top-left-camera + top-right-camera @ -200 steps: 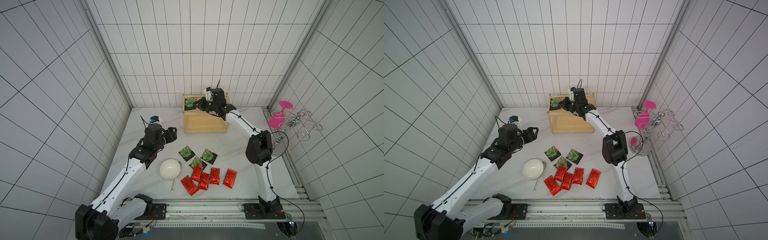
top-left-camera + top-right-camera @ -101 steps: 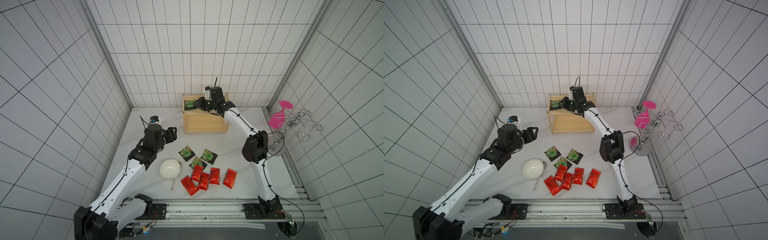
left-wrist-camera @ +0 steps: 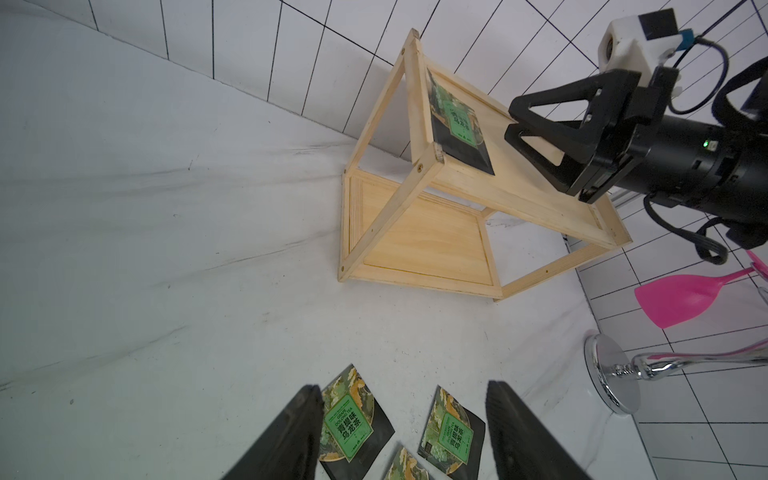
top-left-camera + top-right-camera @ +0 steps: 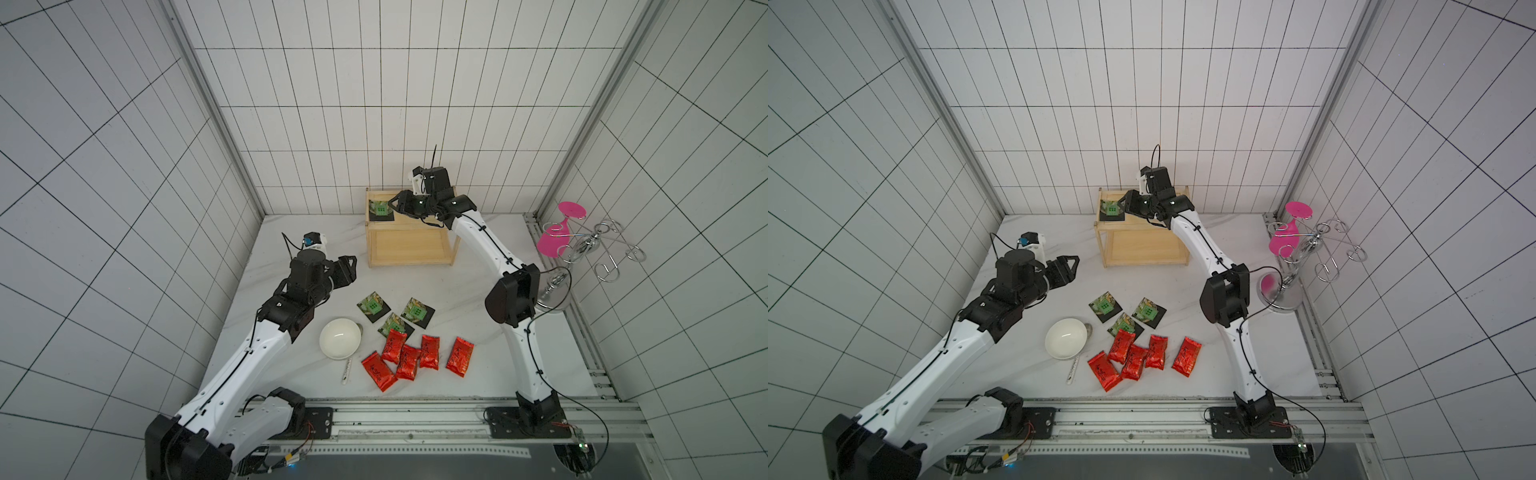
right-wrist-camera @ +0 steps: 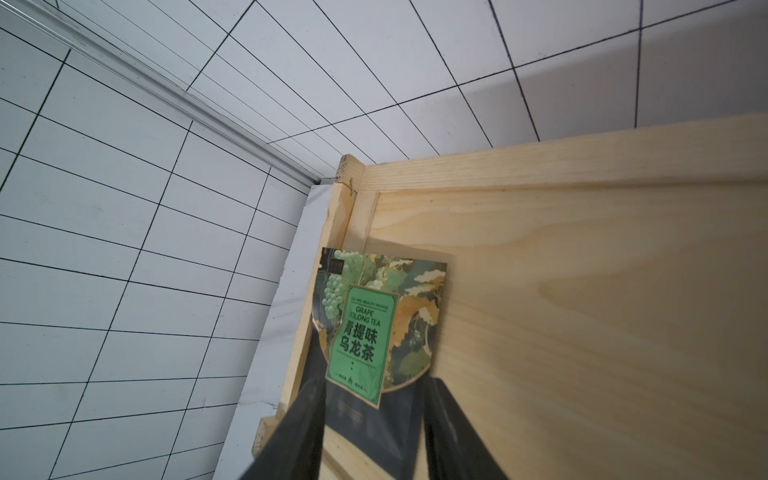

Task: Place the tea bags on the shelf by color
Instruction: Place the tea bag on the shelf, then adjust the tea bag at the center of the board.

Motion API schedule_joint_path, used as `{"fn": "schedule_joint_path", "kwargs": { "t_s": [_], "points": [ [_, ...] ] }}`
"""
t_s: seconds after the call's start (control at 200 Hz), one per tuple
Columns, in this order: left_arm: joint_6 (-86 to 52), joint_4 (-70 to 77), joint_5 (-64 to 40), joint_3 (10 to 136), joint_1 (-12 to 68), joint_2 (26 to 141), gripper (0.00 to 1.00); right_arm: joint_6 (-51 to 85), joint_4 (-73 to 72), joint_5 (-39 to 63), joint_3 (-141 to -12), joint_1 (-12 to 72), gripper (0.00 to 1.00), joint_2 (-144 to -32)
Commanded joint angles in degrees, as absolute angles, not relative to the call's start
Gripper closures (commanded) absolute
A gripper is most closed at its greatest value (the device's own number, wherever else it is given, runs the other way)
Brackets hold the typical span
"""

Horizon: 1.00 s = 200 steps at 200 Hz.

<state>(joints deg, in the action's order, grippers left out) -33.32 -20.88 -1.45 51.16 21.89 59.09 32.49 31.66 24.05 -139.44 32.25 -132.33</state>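
Grip: right pincer (image 5: 374,378) parted astride black sachet (image 5: 374,316), not clamping it.
Sachet: on shelf's (image 5: 582,291) top board, left end, nearer the front, against the rim.
Withdrawal: rise straight up before swinging away, lest a finger drag it.
Other arm: left pincer (image 3: 403,388) wide, empty, near sachets (image 4: 374,306) on the table (image 4: 457,386).

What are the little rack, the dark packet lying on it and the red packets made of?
The shelf looks like bare light wood: grain lines and screw heads show. The red pouches look like glossy foil or metallised film, catching bright highlights. The black sachet on the top board seems matte printed paper or film; I cannot tell which.
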Motion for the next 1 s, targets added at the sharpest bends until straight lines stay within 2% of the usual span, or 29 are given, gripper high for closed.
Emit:
{"fn": "schedule_joint_path", "kwargs": {
  "t_s": [0.0,0.25,0.35,0.425,0.555,0.706,0.851,0.996],
  "points": [
    [-33.1,-22.2,-6.1,52.5,23.2,59.0,0.36,28.0,34.5,22.1,-134.6,32.5,0.58,-121.5],
    [-35.3,-22.1,-7.4,51.9,33.6,65.5,0.38,27.0,17.4,15.4,-82.3,35.2,0.59,-89.0],
    [-37.7,-21.9,-8.8,51.7,35.1,69.2,0.39,25.4,12.9,12.5,-65.6,36.7,0.6,-81.1],
    [-39.1,-21.4,-9.0,51.5,35.0,70.6,0.4,22.4,13.0,7.1,-57.6,38.8,0.6,-78.3],
    [-39.5,-20.8,-6.2,51.2,34.7,70.2,0.4,16.0,12.4,-2.9,-50.6,42.6,0.59,-79.2],
    [-39.6,-20.4,-4.8,50.4,34.0,69.7,0.4,10.5,12.7,-8.9,-50.9,46.6,0.59,-85.5],
    [-39.9,-19.6,-5.7,49.9,33.2,70.3,0.4,7.0,10.0,-7.5,-50.7,48.3,0.43,-89.0],
    [-39.8,-19.5,-6.3,50.1,33.3,71.0,0.4,5.4,9.4,-6.6,-52.0,48.7,0.36,-94.1]
  ]
}}
